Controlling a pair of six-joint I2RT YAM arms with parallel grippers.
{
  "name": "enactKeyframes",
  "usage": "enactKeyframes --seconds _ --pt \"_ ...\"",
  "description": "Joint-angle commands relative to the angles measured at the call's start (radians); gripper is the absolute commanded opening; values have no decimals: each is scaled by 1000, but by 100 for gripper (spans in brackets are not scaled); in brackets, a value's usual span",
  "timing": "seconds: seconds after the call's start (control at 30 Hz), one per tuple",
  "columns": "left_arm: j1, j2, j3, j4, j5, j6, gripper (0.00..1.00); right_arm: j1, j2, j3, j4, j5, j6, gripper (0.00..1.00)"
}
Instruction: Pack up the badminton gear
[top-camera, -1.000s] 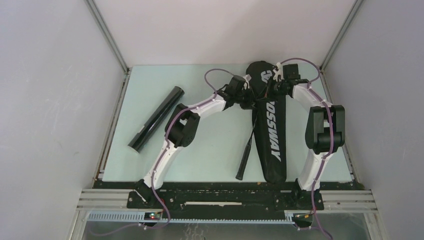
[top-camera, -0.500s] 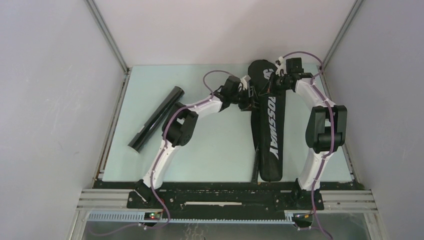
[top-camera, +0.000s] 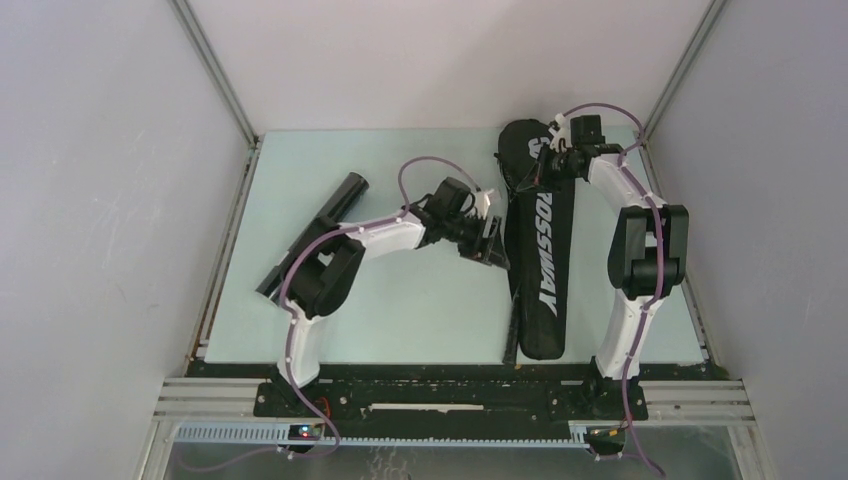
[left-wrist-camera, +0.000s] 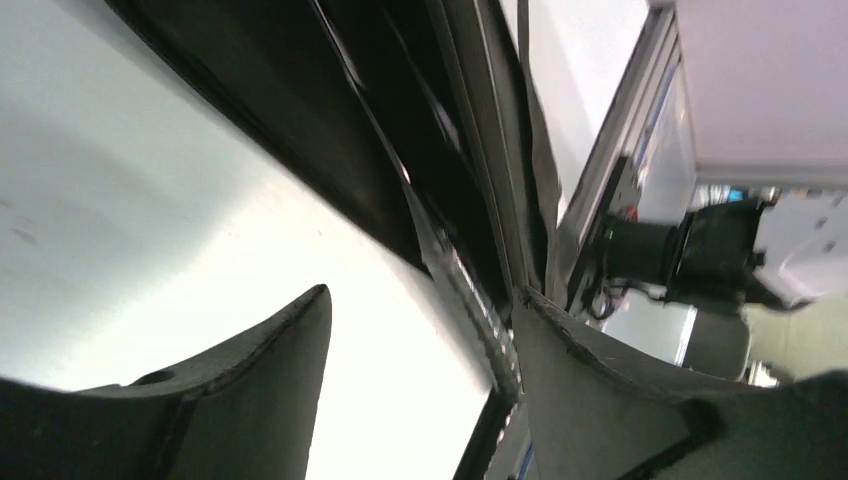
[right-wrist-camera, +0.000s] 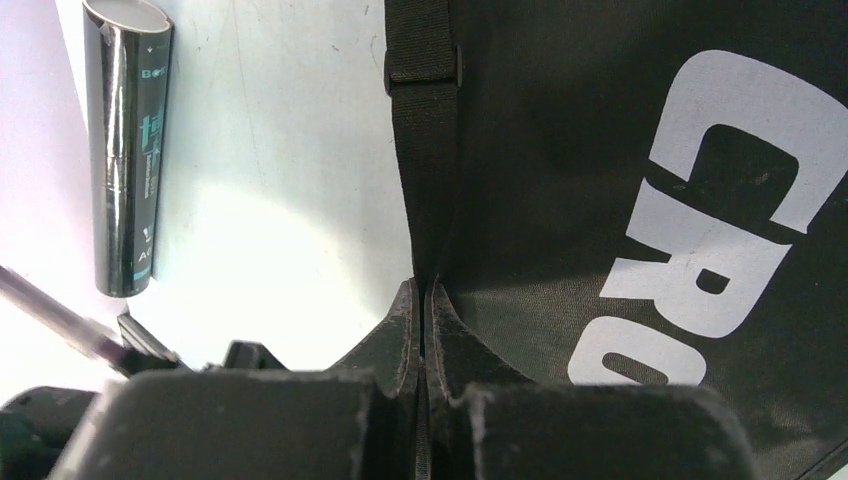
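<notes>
Cloth, gloss and matt plastic on the counter

The bag (right-wrist-camera: 600, 120) just right of the middle is matt black woven cloth with flat white printed letters, and its strap (right-wrist-camera: 425, 60) is ribbed black webbing. The tube (right-wrist-camera: 125, 150) toward the left edge is smooth and glossy, streaked with reflected light, with a duller pale end cap. The counter (top-camera: 420, 300) is a smooth, matt pale green sheet, with bare metal rails (top-camera: 205, 398) along its near edge. The right gripper's fingers (right-wrist-camera: 395, 330) and the left gripper's fingers (left-wrist-camera: 270, 350) look like grainy matt black plastic. The arm shells (top-camera: 385, 232) are smooth white plastic.

Overhead looks down; close wrist views share the bag (top-camera: 545, 320).
</notes>
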Motion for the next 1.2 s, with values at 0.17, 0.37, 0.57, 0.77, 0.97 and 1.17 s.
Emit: enactKeyframes --seconds 0.17,0.37,0.57,0.77,0.97,1.17 --pt "-158 -97 -184 -22 33 167 70 -8 -4 58 -6 4 -43 0" --pt "-220 -66 -162 -26 -19 140 69 -8 -5 47 -8 -1 -46 0" --pt "-263 -41 -109 -105 -188 125 66 -9 -9 40 -5 -9 -46 0" --pt "-313 -29 -69 -145 -332 95 66 -12 -5 37 6 -22 -37 0" --pt "-337 0 -44 -167 -449 31 59 -19 -8 31 12 -19 -39 0" --pt "-366 86 24 -210 -505 16 48 -25 -32 29 15 -34 -47 0"
